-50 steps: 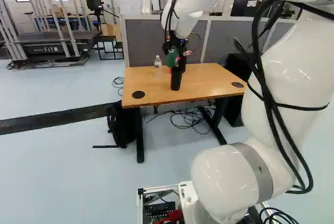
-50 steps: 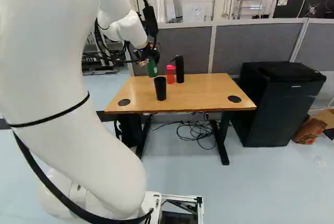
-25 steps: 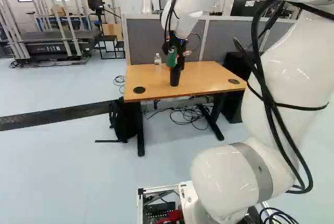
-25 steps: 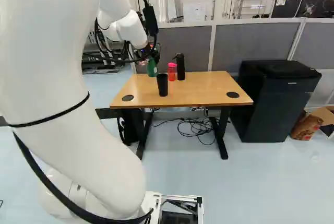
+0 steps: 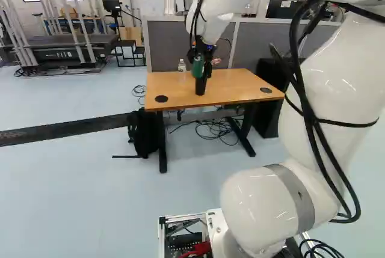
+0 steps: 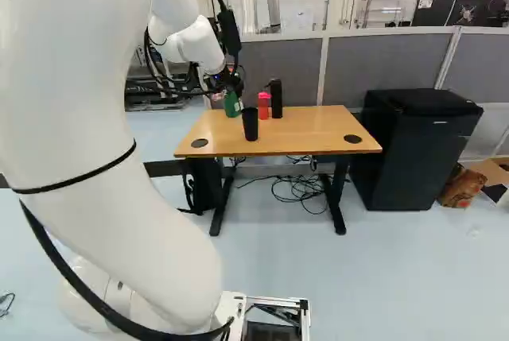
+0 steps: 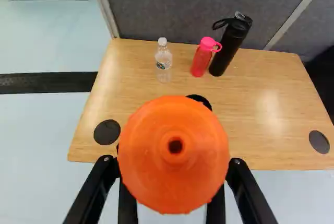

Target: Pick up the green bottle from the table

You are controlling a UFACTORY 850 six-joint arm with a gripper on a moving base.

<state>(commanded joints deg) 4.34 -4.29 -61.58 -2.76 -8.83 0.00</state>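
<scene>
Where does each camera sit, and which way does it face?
Left base view: on the base, behind and left of the white arm, facing ahead and slightly down at the table; arm at its right.
Right base view: behind and right of the arm, facing likewise; arm at its left.
Wrist view: on the wrist, facing down at the table past two black fingers and an orange top, apparently the bottle's.
Both base views share the table and held green bottle.
</scene>
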